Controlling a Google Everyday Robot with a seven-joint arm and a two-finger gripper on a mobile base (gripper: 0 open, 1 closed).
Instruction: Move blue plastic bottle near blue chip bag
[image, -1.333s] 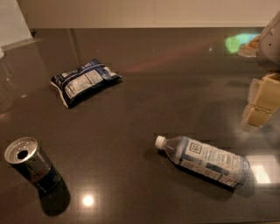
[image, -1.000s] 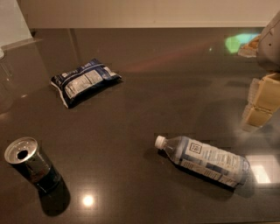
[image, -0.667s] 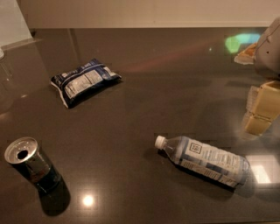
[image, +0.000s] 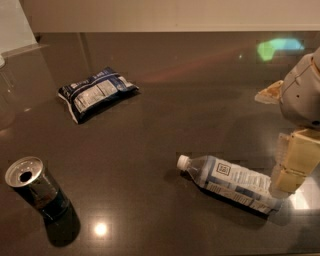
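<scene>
Camera view: gripper (image: 295, 167) hangs at the right edge, just beside the base end of the blue plastic bottle (image: 235, 184); can't tell how the jaws stand. Bottle lies on its side on the counter (image: 175, 130), cap pointing left, well apart from the blue chip bag (image: 97, 92) at upper left. Looks like the approach step, no grasp yet. Next: straddle the bottle body, close, carry it bagward, clear of the can (image: 35, 189).
</scene>
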